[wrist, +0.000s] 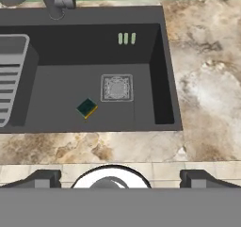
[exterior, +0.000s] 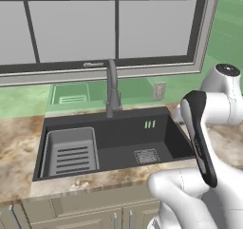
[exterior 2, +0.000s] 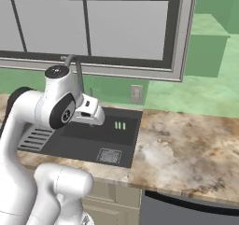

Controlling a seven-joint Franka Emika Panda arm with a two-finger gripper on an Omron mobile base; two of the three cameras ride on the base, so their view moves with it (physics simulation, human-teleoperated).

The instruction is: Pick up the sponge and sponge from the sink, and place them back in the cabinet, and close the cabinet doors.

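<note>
Black sink [exterior: 118, 133] set in a marbled counter [exterior: 19, 147] under a large window [exterior: 99, 23].

A grey slotted rack insert [exterior: 70, 152] fills the basin's left end; the square drain [exterior: 146, 156] lies right of centre on the floor, and three pale overflow slots [exterior: 150, 124] mark the back wall. The grey gooseneck faucet [exterior: 112, 90] rises behind the basin. A wall outlet [exterior: 159, 90] sits on the green backsplash to its right. The white arm [exterior: 204, 142] crosses the lower right, covering the sink's near right corner. Beige cabinet fronts [exterior: 90, 214] run below the counter.

Even, shadowless light; perhaps slightly soft.
</note>
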